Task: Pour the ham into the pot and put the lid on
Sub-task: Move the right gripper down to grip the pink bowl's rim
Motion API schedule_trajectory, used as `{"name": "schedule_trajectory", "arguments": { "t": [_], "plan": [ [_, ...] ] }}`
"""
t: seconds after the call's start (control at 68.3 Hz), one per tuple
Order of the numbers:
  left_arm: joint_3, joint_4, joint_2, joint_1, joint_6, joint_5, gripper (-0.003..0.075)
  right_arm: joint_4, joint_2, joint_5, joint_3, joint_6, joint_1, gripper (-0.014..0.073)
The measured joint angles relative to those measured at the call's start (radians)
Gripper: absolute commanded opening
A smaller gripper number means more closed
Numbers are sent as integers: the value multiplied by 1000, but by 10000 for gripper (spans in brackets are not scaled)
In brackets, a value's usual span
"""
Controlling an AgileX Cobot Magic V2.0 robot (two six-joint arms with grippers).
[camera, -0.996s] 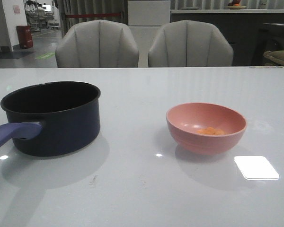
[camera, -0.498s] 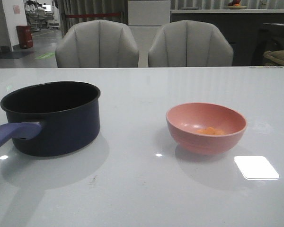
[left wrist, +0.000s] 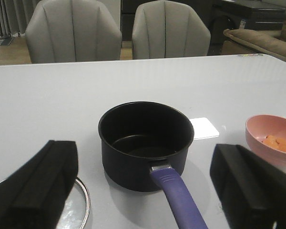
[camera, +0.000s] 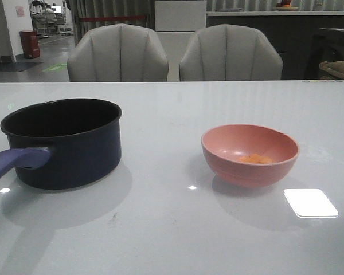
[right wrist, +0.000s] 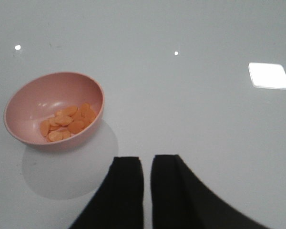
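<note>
Lid comes first at the far left, only an arc of its clear glass and shiny metal rim showing in the left wrist view, flat on the white bench beside the pot and partly hidden by one finger of the left claw. That claw hangs above the bench with its two black fingers spread wide apart, gripping nothing, the pot's handle lying in the gap between them. Next comes the pot, a dark navy saucepan standing upright on the left half of the bench, its interior bare and dark, its long purplish-blue handle reaching toward the near left edge. Well apart to its right sits the salmon-pink bowl, also upright, with the ham as a small heap of orange-pink bits resting in its bottom. In the right wrist view the right claw hovers over bare bench near the bowl, touching neither it nor the ham, its two black fingers drawn nearly together with only a thin slit between them and nothing held. A bright rectangular reflection lies on the glossy surface just right of the bowl. Behind the far edge stand two grey chairs.
</note>
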Motion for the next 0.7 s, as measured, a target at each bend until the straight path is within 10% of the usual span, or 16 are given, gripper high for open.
{"name": "schedule_trajectory", "arguments": {
  "t": [0.703],
  "plan": [
    [0,-2,0,0,0,-3,606,135,1020,-2,-532,1,95,479]
  ]
}}
